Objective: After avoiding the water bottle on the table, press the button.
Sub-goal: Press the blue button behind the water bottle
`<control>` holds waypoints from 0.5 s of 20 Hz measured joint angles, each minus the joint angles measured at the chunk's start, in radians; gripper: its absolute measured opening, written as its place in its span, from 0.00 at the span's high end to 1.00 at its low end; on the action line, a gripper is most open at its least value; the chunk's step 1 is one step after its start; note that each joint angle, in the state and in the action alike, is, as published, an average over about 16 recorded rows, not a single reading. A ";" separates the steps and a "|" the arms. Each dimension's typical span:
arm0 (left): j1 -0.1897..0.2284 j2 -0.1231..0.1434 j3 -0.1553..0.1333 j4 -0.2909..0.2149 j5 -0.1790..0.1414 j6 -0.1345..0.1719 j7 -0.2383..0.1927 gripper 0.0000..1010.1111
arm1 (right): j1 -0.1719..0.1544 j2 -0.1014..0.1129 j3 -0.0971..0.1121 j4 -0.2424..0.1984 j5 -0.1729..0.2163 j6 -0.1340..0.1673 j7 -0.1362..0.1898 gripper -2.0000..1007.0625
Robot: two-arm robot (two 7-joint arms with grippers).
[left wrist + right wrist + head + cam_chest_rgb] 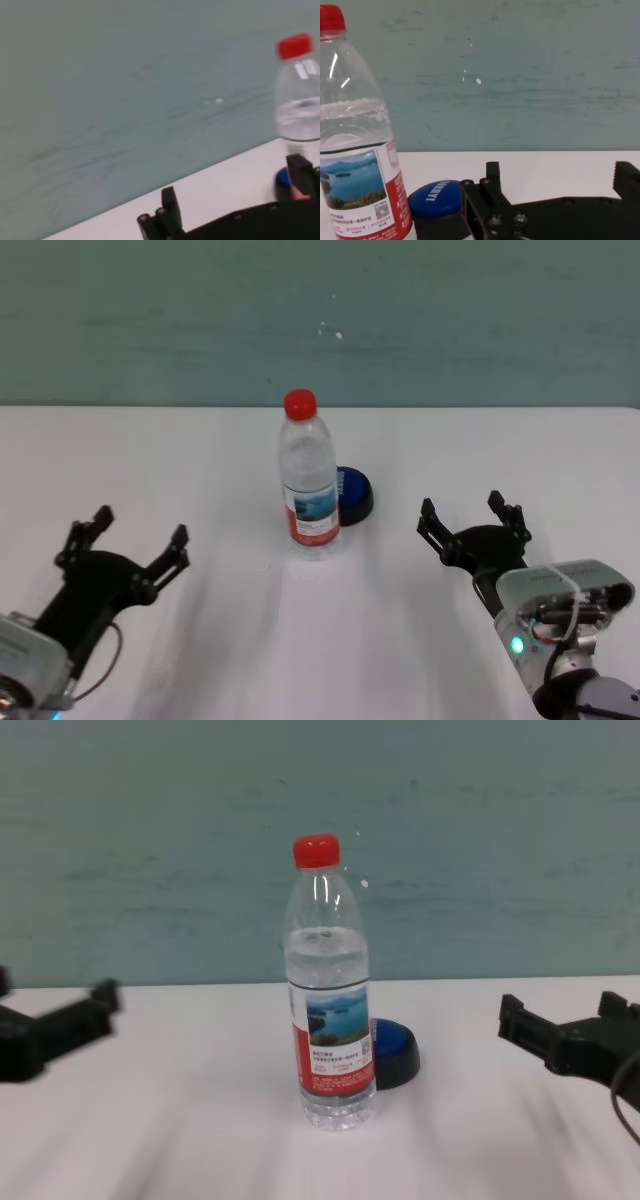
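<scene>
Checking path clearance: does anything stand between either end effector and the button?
The water bottle stands upright just front-left of the button, blocking the left end effector. The right end effector has a clear path across the table.

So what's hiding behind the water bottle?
A blue button on a black base sits just behind the bottle, toward the robot's right. The bottle covers part of it.

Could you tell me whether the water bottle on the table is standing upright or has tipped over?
Upright: the water bottle stands on its base on the table, red cap on top, directly in front of the button.
</scene>
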 joint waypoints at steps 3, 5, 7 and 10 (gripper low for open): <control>-0.020 0.012 0.028 0.033 0.002 -0.038 -0.044 0.01 | 0.000 0.000 0.000 0.000 0.000 0.000 0.000 0.00; -0.043 0.019 0.049 0.063 0.001 -0.062 -0.073 0.01 | 0.000 0.000 0.000 0.000 0.000 0.000 0.000 0.00; -0.069 0.025 0.069 0.097 -0.002 -0.083 -0.098 0.01 | 0.000 0.000 0.000 0.000 0.000 0.000 0.000 0.00; -0.107 0.033 0.097 0.147 -0.008 -0.109 -0.129 0.01 | 0.000 0.000 0.000 0.000 0.000 0.000 0.000 0.00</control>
